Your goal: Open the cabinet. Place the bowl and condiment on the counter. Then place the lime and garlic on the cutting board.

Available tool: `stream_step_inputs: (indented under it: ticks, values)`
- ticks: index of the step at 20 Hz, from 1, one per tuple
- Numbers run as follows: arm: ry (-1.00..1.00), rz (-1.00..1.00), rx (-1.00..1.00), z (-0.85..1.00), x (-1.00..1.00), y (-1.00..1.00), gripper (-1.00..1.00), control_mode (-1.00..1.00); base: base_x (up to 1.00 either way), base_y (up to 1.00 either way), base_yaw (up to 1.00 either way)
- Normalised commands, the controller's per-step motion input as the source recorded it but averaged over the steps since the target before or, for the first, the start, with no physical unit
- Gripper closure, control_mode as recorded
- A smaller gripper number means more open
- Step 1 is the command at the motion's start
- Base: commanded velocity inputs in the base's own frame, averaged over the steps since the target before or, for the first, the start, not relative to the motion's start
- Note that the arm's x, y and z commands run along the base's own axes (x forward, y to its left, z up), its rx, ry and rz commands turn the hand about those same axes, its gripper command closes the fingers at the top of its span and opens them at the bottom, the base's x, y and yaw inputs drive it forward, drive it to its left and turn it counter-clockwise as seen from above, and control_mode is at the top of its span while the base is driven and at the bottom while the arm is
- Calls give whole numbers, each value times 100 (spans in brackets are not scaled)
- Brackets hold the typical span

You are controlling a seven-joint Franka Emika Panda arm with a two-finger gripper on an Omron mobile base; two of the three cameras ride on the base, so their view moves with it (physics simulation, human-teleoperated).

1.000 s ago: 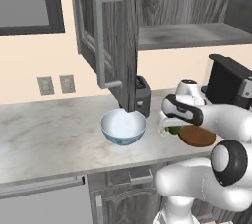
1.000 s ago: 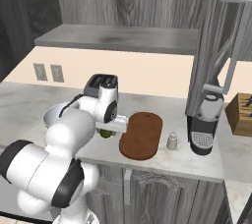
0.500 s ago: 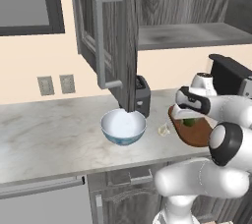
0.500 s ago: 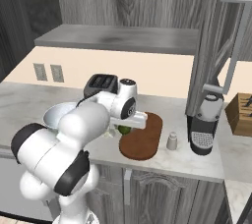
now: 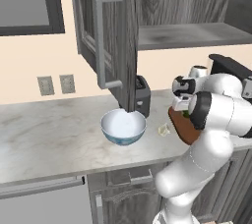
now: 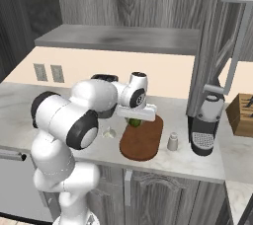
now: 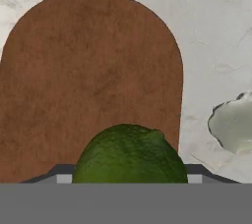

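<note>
a rendered home kitchen. dark wood-grain wall cabinets (image 5: 118,41) hang over a marble counter (image 5: 44,134). a toaster (image 5: 142,95) and coffee machine (image 6: 203,125) stand far along it.

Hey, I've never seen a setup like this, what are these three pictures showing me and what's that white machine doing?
It's a simulated kitchen. The white robot arm ends in two fingers. Two pictures come from cameras behind it, left and right; the third looks along its hand. On the marble counter sit a blue-and-white bowl, a toaster, the garlic, a dark oval cutting board, a small shaker and a coffee machine. The cabinet above is open. The gripper carries the lime just over the board.
</note>
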Motion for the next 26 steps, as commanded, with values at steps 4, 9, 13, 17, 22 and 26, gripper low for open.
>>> stream_step_inputs:
  ticks: [4, 9, 13, 17, 22, 26]
  values:
    - [0, 0, -5, -25, 42, -20, -100, -100, 0, 0, 0]
    - [0, 0, -7, -14, 13, -2, -100, -100, 0, 0, 0]
    - [-3, 0, -8, -1, -4, 3, -100, -100, 0, 0, 0]
    - [-6, 0, -8, 0, -30, 52, -100, -100, 0, 0, 0]
    - [-16, 5, -13, 22, -54, 93, -100, -100, 0, 0, 0]
    - [-6, 8, -7, 10, -59, 97, -100, -100, 0, 0, 0]
